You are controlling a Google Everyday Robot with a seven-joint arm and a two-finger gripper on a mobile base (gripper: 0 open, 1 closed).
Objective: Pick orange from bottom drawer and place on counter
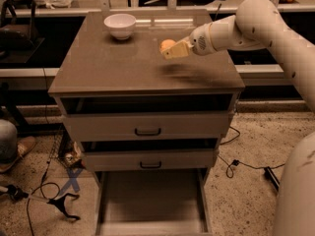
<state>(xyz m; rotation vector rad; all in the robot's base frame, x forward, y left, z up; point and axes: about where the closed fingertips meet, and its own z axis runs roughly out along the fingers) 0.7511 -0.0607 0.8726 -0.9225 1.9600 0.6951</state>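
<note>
My gripper [170, 49] reaches in from the right over the counter [118, 68]. It is shut on the orange [167, 44], a small round fruit held a little above the counter's right-centre, with its shadow on the slab below. The bottom drawer [152, 200] stands pulled out at the foot of the cabinet, and its flat grey floor shows nothing in it.
A white bowl [120, 25] stands at the counter's back left. The two upper drawers [147, 127] with dark handles stand slightly open. Cables and a black clamp [61, 205] lie on the floor at the left. A rail and shelves run behind the cabinet.
</note>
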